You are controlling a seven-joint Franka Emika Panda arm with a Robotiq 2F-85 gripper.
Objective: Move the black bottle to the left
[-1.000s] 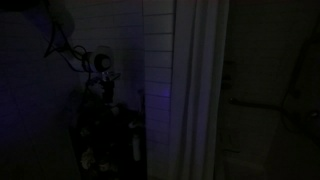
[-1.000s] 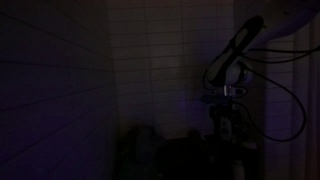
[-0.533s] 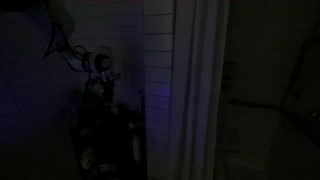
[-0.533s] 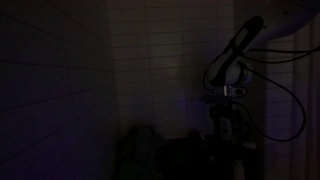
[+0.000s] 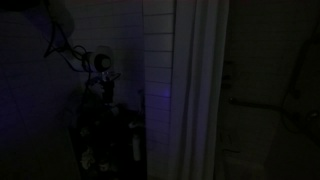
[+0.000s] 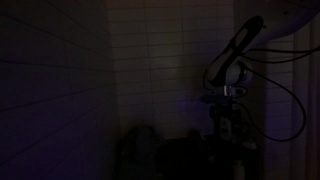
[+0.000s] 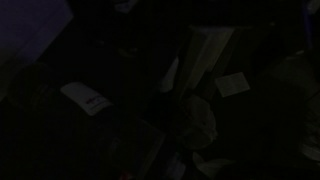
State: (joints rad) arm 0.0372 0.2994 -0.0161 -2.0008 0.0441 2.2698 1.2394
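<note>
The scene is very dark. My gripper (image 5: pixel 101 97) hangs from the arm and points down over a cluster of dark bottles and packages (image 5: pixel 106 140). It also shows in an exterior view (image 6: pixel 228 112), just above dark shapes (image 6: pixel 225 140). In the wrist view a dark bottle-like shape with a pale label (image 7: pixel 85 98) lies at the left. Paler packages (image 7: pixel 205 50) lie at the right. I cannot tell which shape is the black bottle. The jaws are too dark to make out.
A tiled wall (image 5: pixel 158 50) stands behind the cluster, and it also shows in an exterior view (image 6: pixel 160 60). A pale vertical post (image 5: pixel 195 90) stands beside it. Cables (image 6: pixel 285 95) loop off the arm.
</note>
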